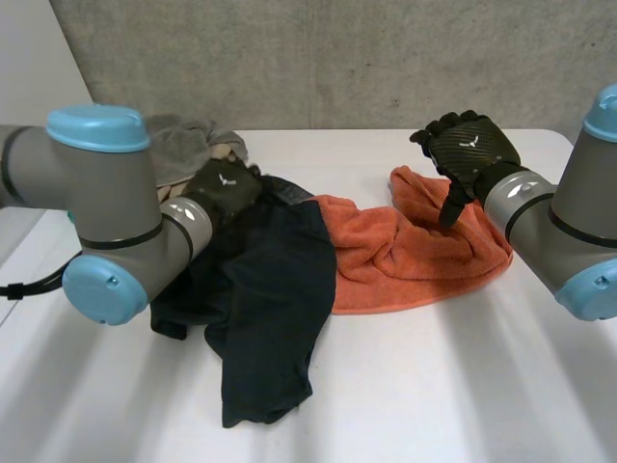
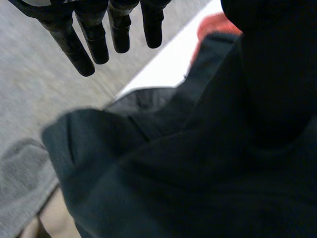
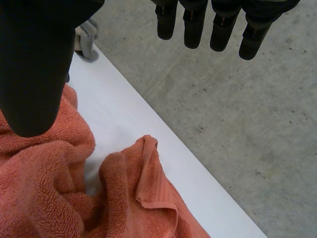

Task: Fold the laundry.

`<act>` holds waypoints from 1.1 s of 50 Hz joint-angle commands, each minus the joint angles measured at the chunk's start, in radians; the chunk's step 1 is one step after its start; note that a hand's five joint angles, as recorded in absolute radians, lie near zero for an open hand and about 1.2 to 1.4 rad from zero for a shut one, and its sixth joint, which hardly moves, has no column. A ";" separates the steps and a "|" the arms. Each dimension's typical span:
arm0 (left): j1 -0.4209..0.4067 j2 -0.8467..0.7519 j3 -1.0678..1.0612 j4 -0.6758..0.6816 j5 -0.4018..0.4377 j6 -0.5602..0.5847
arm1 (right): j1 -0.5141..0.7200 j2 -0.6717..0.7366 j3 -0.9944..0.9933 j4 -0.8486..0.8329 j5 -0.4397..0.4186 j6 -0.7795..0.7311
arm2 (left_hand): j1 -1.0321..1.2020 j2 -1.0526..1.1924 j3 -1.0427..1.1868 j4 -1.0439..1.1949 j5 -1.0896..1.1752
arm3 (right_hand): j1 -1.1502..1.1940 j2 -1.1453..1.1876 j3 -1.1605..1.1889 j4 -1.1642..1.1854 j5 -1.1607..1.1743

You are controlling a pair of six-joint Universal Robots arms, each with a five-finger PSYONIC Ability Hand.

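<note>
A crumpled orange towel (image 1: 410,256) lies right of the table's middle, its far corner folded over (image 3: 148,183). A dark garment (image 1: 275,309) is spread left of it and overlaps its edge. My left hand (image 1: 224,188) hovers over the far part of the dark garment (image 2: 198,168), fingers (image 2: 89,37) straight and holding nothing. My right hand (image 1: 468,149) hangs above the towel's far right part, open, with its thumb (image 3: 34,64) pointing down towards the cloth and its fingers (image 3: 223,25) relaxed.
A grey garment (image 1: 188,140) with a beige piece under it is heaped at the far left, behind my left arm. The white table (image 1: 463,386) ends at a far edge (image 3: 148,119), beyond which is a grey concrete wall.
</note>
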 commanded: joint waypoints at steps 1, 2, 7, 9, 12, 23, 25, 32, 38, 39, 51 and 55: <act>0.008 -0.178 0.125 -0.136 -0.044 0.124 | 0.006 0.015 -0.001 0.001 0.000 -0.003 | 0.346 0.344 0.341 0.352 0.328 | -0.046 -0.029 -0.031 -0.032 -0.046; 0.008 -0.192 0.142 -0.144 -0.053 0.127 | 0.007 0.015 -0.001 0.001 0.000 -0.004 | 0.551 0.550 0.546 0.557 0.533 | -0.046 -0.029 -0.031 -0.032 -0.046; 0.023 -0.195 0.248 -0.112 -0.151 0.098 | 0.013 0.015 0.002 0.001 0.000 -0.007 | 1.193 1.191 1.188 1.199 1.175 | -0.046 -0.029 -0.031 -0.032 -0.046; 0.057 -0.171 0.306 -0.046 -0.214 0.054 | 0.018 0.017 0.004 0.001 0.000 -0.010 | 1.193 1.191 1.188 1.199 1.175 | -0.046 -0.029 -0.031 -0.032 -0.046; 0.110 -0.152 0.395 0.054 -0.263 0.008 | 0.026 0.015 0.006 0.001 0.003 -0.015 | 1.193 1.191 1.188 1.199 1.175 | -0.046 -0.029 -0.031 -0.032 -0.046; 0.290 -0.267 0.827 0.114 -0.311 0.003 | 0.049 0.023 0.016 0.001 0.006 -0.030 | 1.193 1.191 1.188 1.199 1.175 | -0.046 -0.029 -0.031 -0.032 -0.046; 0.302 -0.301 0.875 0.105 -0.305 0.023 | 0.049 0.026 0.015 0.001 0.005 -0.032 | 1.193 1.191 1.188 1.199 1.175 | -0.046 -0.029 -0.031 -0.032 -0.046; 0.350 -0.445 0.980 0.146 -0.354 0.172 | 0.053 0.040 0.016 0.001 0.005 -0.036 | 1.193 1.191 1.188 1.199 1.175 | -0.046 -0.029 -0.031 -0.032 -0.046; 0.341 -0.455 0.938 0.212 -0.353 0.233 | 0.053 0.054 0.012 0.007 0.005 -0.039 | 1.141 1.139 1.136 1.147 1.123 | -0.046 -0.029 -0.031 -0.032 -0.046; 0.321 -0.442 0.894 0.215 -0.312 0.239 | 0.053 0.057 0.010 0.008 0.005 -0.041 | 0.661 0.659 0.656 0.667 0.643 | -0.046 -0.029 -0.031 -0.032 -0.046; 0.229 -0.079 0.412 0.229 -0.213 0.209 | 0.006 0.031 -0.008 0.065 -0.003 -0.052 | -0.029 -0.030 -0.034 -0.023 -0.047 | -0.046 -0.029 -0.031 -0.032 -0.046; 0.168 0.064 0.268 0.160 -0.169 0.123 | -0.031 0.032 -0.053 0.140 -0.029 -0.071 | -0.029 -0.030 -0.034 -0.023 -0.047 | -0.046 -0.029 -0.031 -0.032 -0.046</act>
